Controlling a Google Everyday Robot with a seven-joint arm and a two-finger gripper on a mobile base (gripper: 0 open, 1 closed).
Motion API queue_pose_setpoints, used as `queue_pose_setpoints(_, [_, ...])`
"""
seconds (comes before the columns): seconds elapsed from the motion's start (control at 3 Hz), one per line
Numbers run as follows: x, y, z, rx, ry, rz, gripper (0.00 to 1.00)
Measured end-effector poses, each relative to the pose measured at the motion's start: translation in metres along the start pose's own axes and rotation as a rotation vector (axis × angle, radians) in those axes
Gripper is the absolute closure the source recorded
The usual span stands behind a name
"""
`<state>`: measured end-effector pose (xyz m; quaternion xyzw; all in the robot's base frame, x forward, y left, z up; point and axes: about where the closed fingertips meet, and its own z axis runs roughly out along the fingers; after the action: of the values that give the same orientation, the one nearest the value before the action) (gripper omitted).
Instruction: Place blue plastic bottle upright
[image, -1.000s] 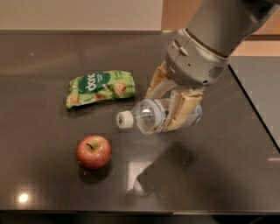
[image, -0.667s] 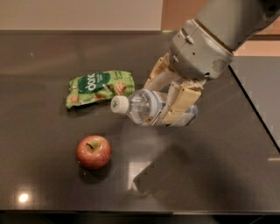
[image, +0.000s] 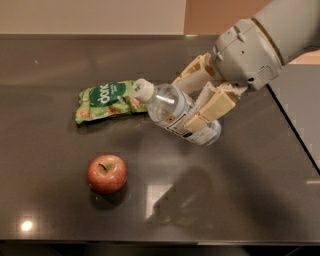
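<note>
Landmark for all positions: the red apple (image: 107, 173), near the front-left of the desk (image: 55, 215).

Left of field: one green snack bag (image: 107, 101) is noted lying flat, behind the apple and well apart from it. It is not part of the task and is taken to be clutter that must be avoided. The apple itself is seen resting stem-up on the desk, one in number.

Centre: the blue plastic bottle (image: 167, 106) is found behind and to the right of the apple, clear of it. It is held tilted, neither flat nor upright, with the white cap (image: 142, 90) pointed up and to the left, close to the right end of the snack bag; whether cap and bag touch cannot be told. A dark shadow is cast on the desk below and in front of the bottle, so it is judged to be lifted off the surface. One bottle is counted.

Right: the tool (image: 186, 104) is placed further right of the apple than the cap, clamped across the labelled lower body of the bottle, one tan finger (image: 212, 107) in front and one behind. The grip on the lower body is judged to leave the base free to be set down. One tool, two fingers, is counted, carried by one grey arm (image: 250, 55) that enters from the upper right.

Task status: rotation is judged to be partly done; the bottle is not yet upright.
</note>
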<state>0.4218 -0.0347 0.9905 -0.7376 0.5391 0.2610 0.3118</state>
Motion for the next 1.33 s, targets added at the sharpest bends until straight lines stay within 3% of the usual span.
queue_pose_setpoints(1.33, [0.044,-0.007,-0.037,0.136,-0.425,0.146,1.0])
